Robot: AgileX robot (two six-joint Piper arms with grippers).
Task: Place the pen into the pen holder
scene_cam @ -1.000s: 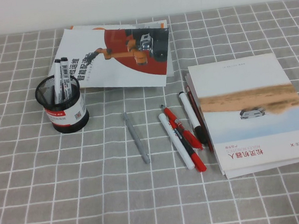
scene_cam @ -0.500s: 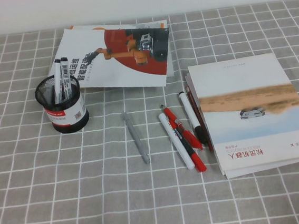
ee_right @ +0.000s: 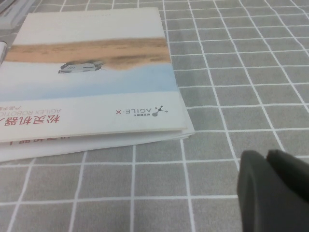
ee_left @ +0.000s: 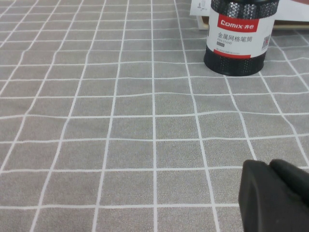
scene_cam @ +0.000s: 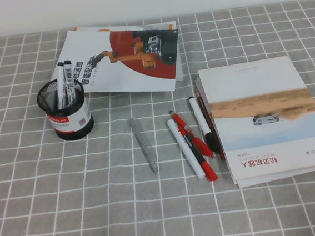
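The pen (scene_cam: 201, 120), a white marker with a thick black cap, lies on the cloth against the left edge of the book, cap toward me. The pen holder (scene_cam: 68, 114), a black mesh cup with a red-and-white label, stands at the left with two markers upright in it. It also shows in the left wrist view (ee_left: 240, 41). Neither arm shows in the high view. My left gripper (ee_left: 270, 168) is shut and empty, low over the cloth in front of the holder. My right gripper (ee_right: 266, 157) is shut and empty, near the book's corner.
A slim grey pen (scene_cam: 143, 144), a long white marker (scene_cam: 185, 149) and red pens (scene_cam: 196, 147) lie mid-table. A book (scene_cam: 266, 116) lies at the right, also in the right wrist view (ee_right: 87, 72). A robot brochure (scene_cam: 124, 57) lies behind the holder.
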